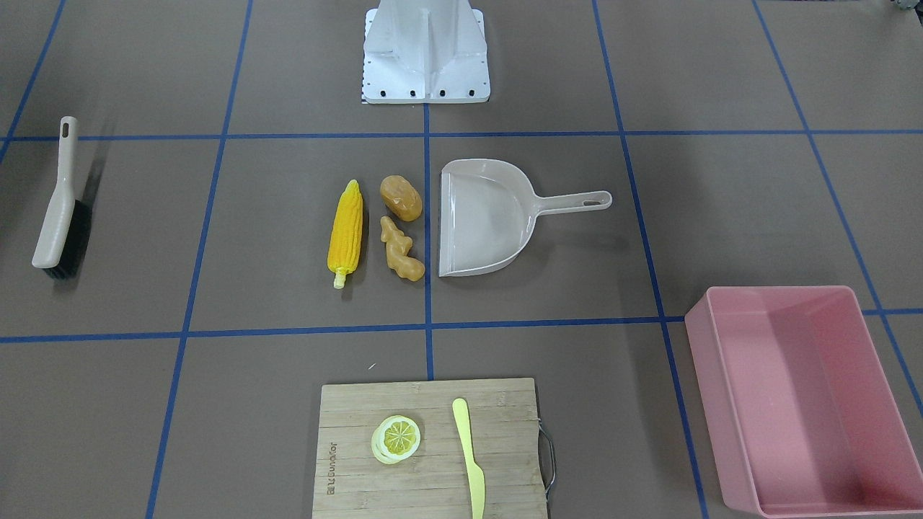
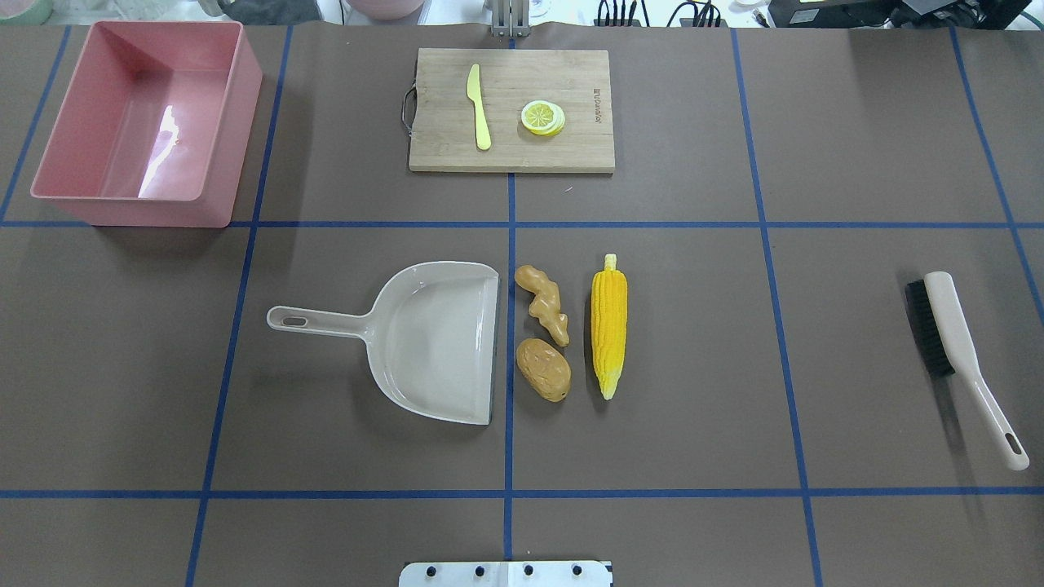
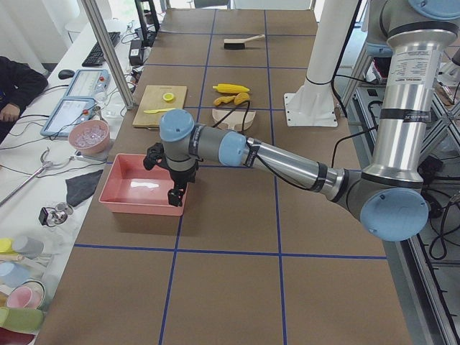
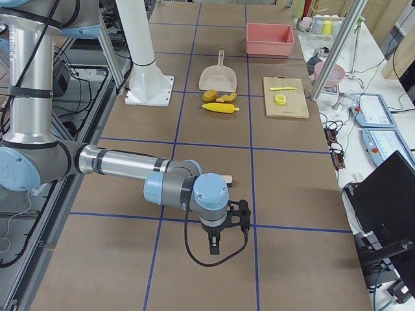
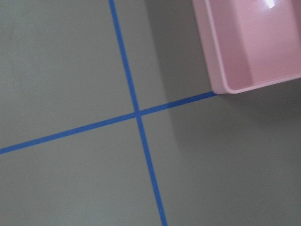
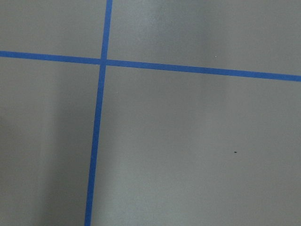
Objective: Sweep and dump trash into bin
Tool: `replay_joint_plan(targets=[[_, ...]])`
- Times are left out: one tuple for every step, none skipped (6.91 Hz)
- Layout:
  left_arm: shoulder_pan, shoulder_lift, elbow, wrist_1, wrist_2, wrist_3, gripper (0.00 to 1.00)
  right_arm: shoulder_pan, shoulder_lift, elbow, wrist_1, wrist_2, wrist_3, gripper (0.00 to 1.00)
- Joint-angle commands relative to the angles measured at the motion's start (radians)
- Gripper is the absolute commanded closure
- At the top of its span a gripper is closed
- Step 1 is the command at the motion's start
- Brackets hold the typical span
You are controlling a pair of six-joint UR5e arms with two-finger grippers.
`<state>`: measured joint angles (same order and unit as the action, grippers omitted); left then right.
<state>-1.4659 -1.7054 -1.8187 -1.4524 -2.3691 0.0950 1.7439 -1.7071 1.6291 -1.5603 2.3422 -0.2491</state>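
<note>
Brand print on the cutting board [image 2: 444,143] is unreadable.

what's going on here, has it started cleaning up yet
Nothing is being handled yet. The corn cob, potato and ginger root lie beside the open mouth of the dustpan, none inside it. The brush lies untouched and the pink bin is empty. The left gripper hangs by the bin, the right gripper over bare table.
</note>
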Motion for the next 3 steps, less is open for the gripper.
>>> replay_joint_plan(targets=[[0.151,-0.17,-0.013,0.003,-0.012,-0.032,0.01,0.0,-0.014,-0.008,0.019,0.04,-0.001,0.0],[0.2,-0.189,-0.06,-0.005,-0.012,-0.032,0.01,-0.007,-0.011,-0.009,0.019,0.034,0.002,0.0],[0.243,-0.189,-0.144,-0.011,-0.007,-0.021,0.01,-0.012,-0.005,-0.02,0.017,0.035,0.007,0.0]])
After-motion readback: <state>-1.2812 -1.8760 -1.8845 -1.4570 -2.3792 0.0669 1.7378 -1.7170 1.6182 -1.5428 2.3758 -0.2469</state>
